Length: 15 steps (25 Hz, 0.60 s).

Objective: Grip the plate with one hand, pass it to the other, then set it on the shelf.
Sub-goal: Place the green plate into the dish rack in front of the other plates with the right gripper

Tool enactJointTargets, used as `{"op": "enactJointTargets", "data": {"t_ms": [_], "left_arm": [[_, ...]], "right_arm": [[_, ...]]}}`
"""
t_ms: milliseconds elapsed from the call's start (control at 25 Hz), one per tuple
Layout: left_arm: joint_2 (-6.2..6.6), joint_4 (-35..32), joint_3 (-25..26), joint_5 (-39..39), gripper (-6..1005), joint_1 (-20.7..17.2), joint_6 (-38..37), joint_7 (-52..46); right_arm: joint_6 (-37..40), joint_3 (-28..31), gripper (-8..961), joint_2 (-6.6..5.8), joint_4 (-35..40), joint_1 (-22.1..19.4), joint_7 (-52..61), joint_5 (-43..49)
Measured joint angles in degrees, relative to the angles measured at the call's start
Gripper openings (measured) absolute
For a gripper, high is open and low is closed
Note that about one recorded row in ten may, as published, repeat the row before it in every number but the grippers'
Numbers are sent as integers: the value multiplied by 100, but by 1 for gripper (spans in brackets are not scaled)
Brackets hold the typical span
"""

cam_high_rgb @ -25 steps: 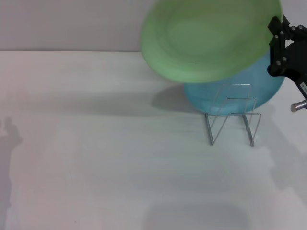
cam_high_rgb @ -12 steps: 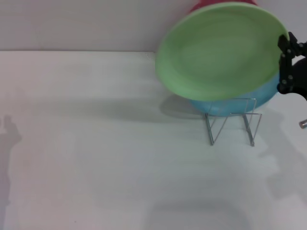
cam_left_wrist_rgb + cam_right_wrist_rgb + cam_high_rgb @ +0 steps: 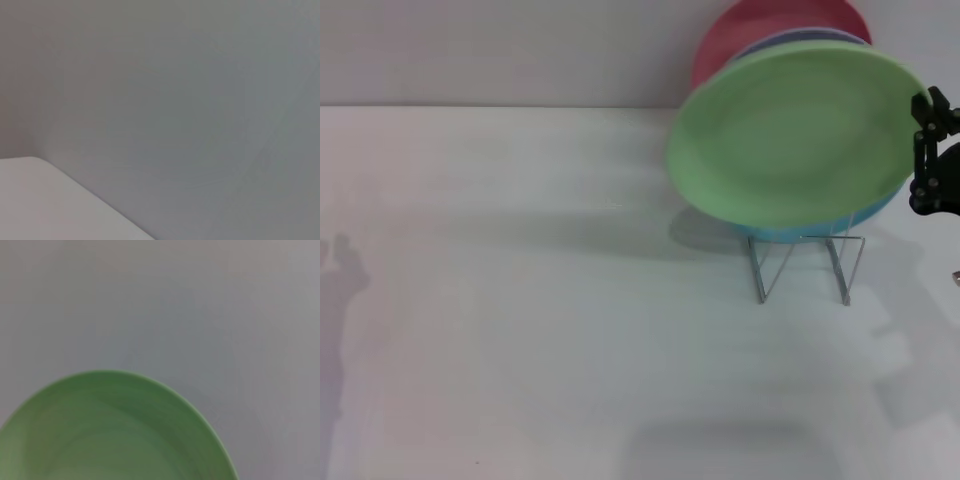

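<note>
The light-green plate (image 3: pixel 795 135) hangs tilted in the air at the back right of the head view, just above the wire shelf (image 3: pixel 805 265). My right gripper (image 3: pixel 926 150), black, is shut on the plate's right rim at the frame's edge. The plate's green curve (image 3: pixel 110 435) fills the lower part of the right wrist view, with no fingers showing there. My left gripper is out of view; its wrist camera faces only a grey wall and a corner of the table (image 3: pixel 45 205).
A light-blue plate (image 3: pixel 865 218) stands in the shelf, mostly hidden behind the green one. Behind them show the rims of a lavender plate (image 3: pixel 800 40) and a red plate (image 3: pixel 750 30). The white table (image 3: pixel 540 300) stretches to the left and front.
The right gripper has carried the green plate rightward and lower, closer to the shelf. The red and lavender rims behind it have come into sight.
</note>
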State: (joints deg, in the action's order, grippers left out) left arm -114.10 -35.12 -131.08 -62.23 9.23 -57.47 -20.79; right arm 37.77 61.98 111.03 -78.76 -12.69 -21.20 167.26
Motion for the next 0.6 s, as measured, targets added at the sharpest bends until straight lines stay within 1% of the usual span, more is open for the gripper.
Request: {"op": "enactJointTargets", "data": {"t_ms": [120,280,360,600], "left_arm": [[3,-3,2,1,298,0,17,0],[21,-28,42,5,302,1,81,-2],[21,-28,42,5,305,1,81,-2],[31,-43,64,15,311,18,144,-12]], "right_arm": [[-11,-3,17,-11,9,15,-123,1],[-27,-35,17,-74,50,47,-272,9],[-27,-67,17,-86,68,41,-335,9],[-86,-150,17,-87,90,-14,-549,9]]}}
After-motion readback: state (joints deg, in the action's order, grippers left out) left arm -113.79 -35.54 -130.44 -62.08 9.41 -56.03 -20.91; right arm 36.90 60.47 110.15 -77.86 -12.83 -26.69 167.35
